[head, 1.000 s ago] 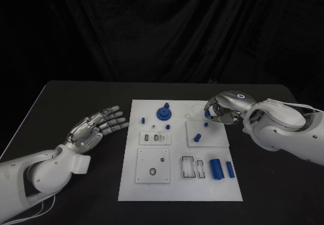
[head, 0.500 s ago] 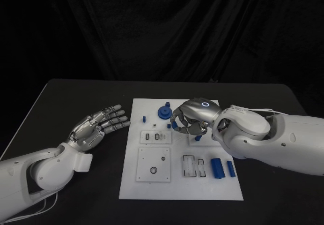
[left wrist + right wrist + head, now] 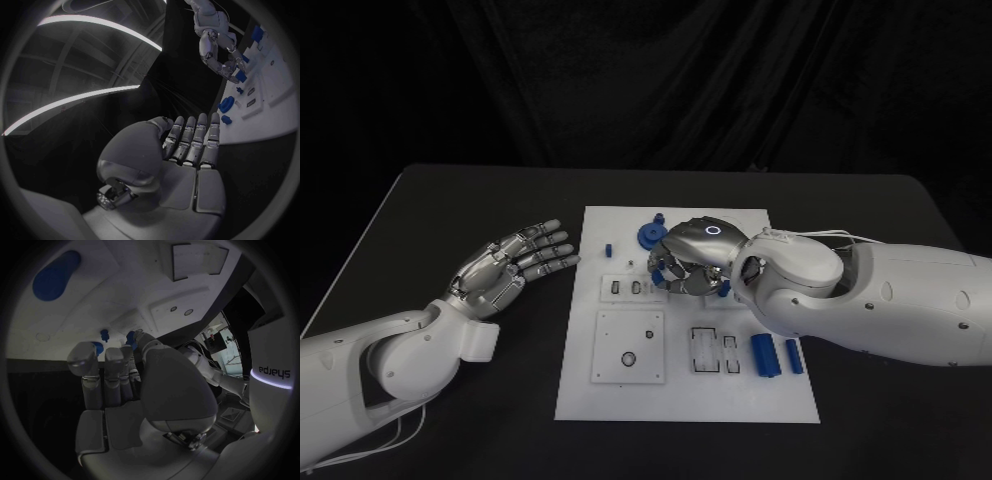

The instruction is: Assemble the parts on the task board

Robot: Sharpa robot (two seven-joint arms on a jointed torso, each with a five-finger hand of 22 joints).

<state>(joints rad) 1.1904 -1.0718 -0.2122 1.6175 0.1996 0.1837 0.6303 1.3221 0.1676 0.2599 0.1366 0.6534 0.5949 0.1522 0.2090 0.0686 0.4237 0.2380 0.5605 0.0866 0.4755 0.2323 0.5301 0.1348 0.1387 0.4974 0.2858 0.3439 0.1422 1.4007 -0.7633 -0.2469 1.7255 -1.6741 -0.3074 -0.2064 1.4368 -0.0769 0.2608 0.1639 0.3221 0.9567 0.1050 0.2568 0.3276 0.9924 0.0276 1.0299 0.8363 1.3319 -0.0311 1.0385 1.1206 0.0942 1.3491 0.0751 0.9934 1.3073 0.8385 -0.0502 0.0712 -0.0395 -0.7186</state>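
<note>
Black table point(image 3: 459, 210), white task board point(image 3: 682, 400) lying lengthwise in its middle.

Left hand point(image 3: 511, 266) is held above the table off the board's left side, palm up, fingers straight and slightly apart, holding nothing. The left wrist view shows the same: flat palm, fingers point(image 3: 199, 135) stretched side by side toward the board's edge, not touching it.

Right hand point(image 3: 692, 262) is over the upper middle of the board, back of the hand facing the camera, fingers curled downward. A bit of blue shows under its fingertips, a small part that it pinches. In the right wrist view the fingers point(image 3: 115, 372) stand close together, pointing at the board surface, with small blue pieces point(image 3: 104, 333) just beyond their tips.

Parts on the board:
- blue round piece point(image 3: 649, 238) with a peg on top, near the far edge, just beside the right hand.
- small blue peg point(image 3: 606, 253) left of it, near the board's left edge.
- two blue cylinders point(image 3: 764, 355) lying side by side at the right, near the right forearm.
- white slotted inserts point(image 3: 710, 355) just left of the cylinders.
- white square plate point(image 3: 629, 346) with a small hole, left lower part.
- small white block with slots point(image 3: 629, 289) — above that plate.
</note>
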